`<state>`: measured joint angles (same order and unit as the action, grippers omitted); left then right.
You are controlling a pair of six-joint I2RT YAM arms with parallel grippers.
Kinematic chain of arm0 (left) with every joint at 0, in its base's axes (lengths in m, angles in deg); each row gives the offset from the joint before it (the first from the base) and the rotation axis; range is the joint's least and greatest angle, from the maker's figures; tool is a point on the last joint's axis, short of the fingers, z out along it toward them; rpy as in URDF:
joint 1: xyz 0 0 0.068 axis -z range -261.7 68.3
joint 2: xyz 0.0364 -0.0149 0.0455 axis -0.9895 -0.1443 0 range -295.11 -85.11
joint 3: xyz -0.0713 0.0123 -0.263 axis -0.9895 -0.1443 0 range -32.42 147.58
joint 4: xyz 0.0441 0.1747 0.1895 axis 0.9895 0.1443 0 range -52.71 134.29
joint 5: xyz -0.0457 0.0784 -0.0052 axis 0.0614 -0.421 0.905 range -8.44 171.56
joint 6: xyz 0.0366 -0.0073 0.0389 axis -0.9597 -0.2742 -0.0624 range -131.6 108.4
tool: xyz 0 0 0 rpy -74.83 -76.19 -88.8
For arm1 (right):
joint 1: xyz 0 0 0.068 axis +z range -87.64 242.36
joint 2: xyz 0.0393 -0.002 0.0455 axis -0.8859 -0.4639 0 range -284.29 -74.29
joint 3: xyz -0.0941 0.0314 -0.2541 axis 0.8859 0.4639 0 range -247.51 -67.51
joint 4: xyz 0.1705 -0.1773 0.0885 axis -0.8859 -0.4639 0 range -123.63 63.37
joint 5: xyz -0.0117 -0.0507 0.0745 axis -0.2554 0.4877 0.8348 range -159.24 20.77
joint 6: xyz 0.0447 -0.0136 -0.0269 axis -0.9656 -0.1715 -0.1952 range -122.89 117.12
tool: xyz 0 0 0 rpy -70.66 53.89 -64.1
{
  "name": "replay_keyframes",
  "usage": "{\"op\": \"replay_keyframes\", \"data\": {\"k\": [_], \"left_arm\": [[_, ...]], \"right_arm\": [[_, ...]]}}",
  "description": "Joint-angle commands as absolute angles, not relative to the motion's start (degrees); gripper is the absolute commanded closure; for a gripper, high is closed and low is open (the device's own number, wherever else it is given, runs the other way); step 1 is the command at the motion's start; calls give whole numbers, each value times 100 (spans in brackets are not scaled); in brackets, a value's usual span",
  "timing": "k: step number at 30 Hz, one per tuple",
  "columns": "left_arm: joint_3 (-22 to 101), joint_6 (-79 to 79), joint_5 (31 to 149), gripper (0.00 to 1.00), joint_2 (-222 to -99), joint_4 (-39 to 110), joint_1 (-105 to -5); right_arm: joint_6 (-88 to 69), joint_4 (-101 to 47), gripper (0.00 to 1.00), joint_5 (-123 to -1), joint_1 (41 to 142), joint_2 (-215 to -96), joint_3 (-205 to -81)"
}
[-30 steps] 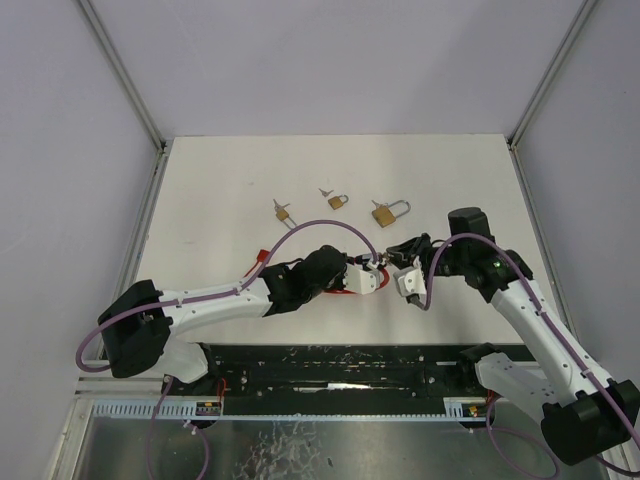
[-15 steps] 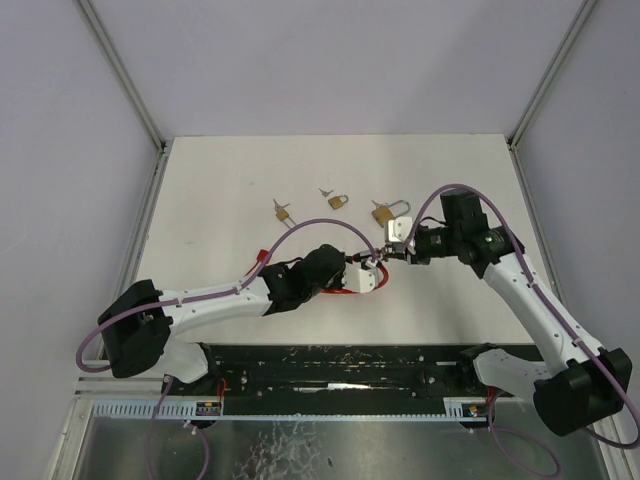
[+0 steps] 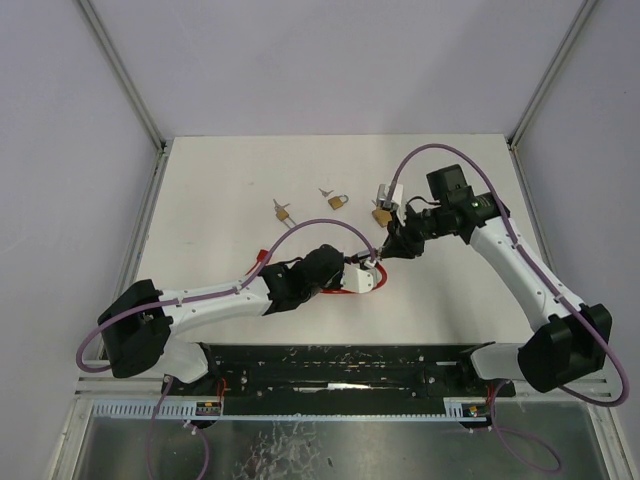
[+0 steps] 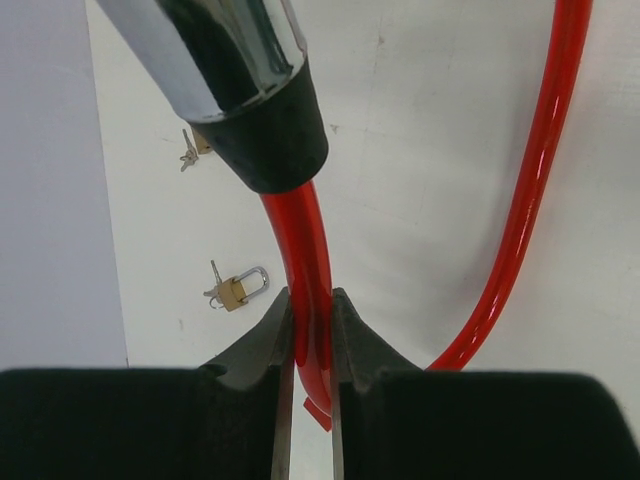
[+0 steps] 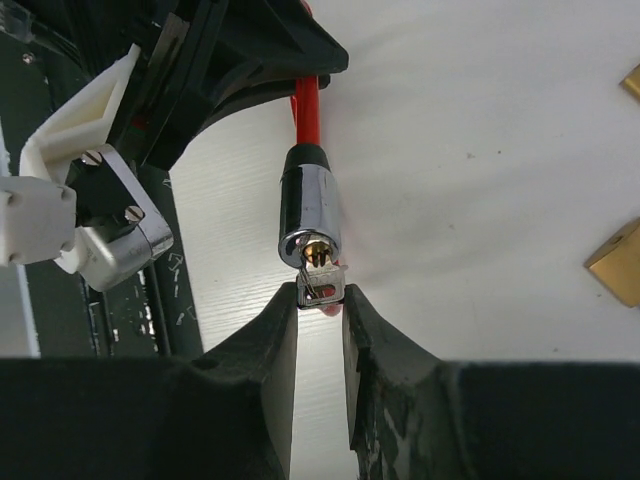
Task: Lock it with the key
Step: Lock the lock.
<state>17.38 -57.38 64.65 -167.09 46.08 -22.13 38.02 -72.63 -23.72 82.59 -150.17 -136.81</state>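
Red cable [image 4: 310, 265], chrome lock barrel [image 5: 310, 210], silver key [image 5: 322, 287], brass padlocks [image 3: 338, 202].

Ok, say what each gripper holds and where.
Left gripper pinches the red coated cable below its chrome lock barrel. Right gripper pinches the small metal key by its head.

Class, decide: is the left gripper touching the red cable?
Touching. Left wrist view: the left gripper clamps the red cable, both sides pressed, no gap.
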Motion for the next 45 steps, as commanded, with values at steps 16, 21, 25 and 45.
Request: {"op": "replay_keyframes", "data": {"k": [16,21,25,45], "left_arm": [[1748,-5712,6840,100,-16815,5092,-2174],[1867,-5651,7076,100,-16846,5167,-2256],[2058,-5637,7423,100,-16937,5315,-2446],[3006,-5157,9325,100,-17497,6049,-3386]], "right_arm": [[3847,-7191,99,-2353,8301,-14582,-13494],[6254,-6531,100,-2161,8360,-13480,-12521],[8287,-6227,100,-2263,8379,-12856,-11938],[11671,-3076,100,-4908,8679,-12565,-10296]]}}
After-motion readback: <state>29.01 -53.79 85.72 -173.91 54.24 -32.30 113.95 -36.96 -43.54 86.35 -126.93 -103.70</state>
